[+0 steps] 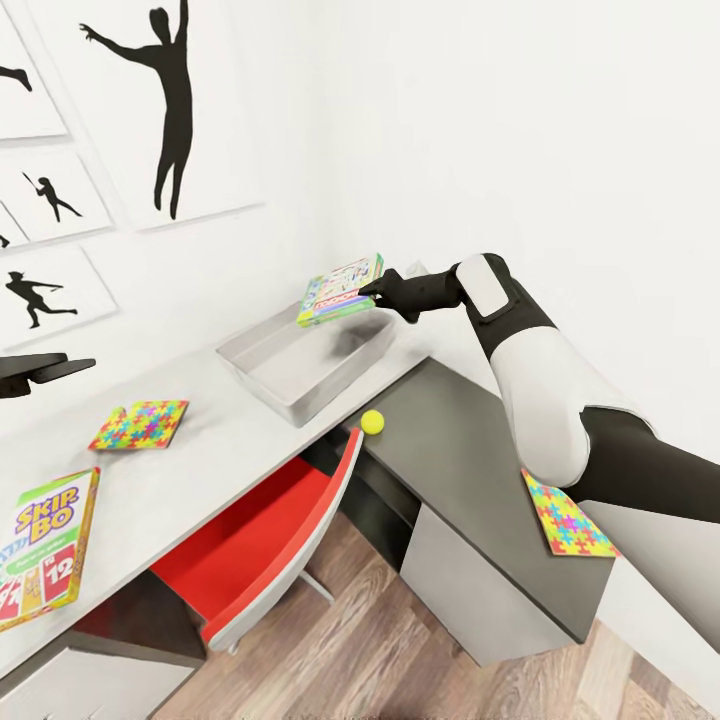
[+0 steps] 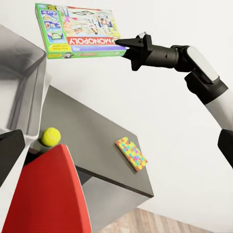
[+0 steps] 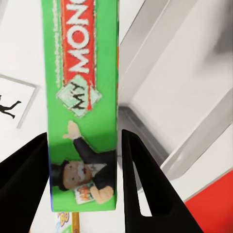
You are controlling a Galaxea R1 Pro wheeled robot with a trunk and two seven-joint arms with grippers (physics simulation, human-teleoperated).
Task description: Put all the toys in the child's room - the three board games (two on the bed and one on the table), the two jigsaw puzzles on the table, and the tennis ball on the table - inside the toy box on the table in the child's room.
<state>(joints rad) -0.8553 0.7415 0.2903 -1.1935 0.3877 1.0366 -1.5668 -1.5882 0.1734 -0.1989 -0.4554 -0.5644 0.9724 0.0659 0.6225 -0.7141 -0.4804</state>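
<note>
My right gripper point(image 1: 374, 290) is shut on a short edge of the green-edged Monopoly board game point(image 1: 341, 288), which hangs nearly flat above the far end of the empty grey toy box point(image 1: 262, 372). In the right wrist view the box point(image 3: 82, 97) sits between both black fingers point(image 3: 145, 189), over the toy box point(image 3: 160, 111). The left wrist view shows the same grip point(image 2: 127, 43) on the game point(image 2: 77, 30). The tennis ball point(image 1: 372, 421) lies at the table's inner corner. One jigsaw puzzle point(image 1: 140, 424) and the SKIP-BO board game point(image 1: 45, 545) lie on the pale table point(image 1: 230, 440); another puzzle point(image 1: 566, 515) lies on the dark cabinet.
A red chair point(image 1: 262, 535) is pushed under the table below the ball. A black shape point(image 1: 40, 368) juts in above the table at the far left. Silhouette pictures hang on the wall behind. Wood floor shows below the cabinet point(image 1: 470, 450).
</note>
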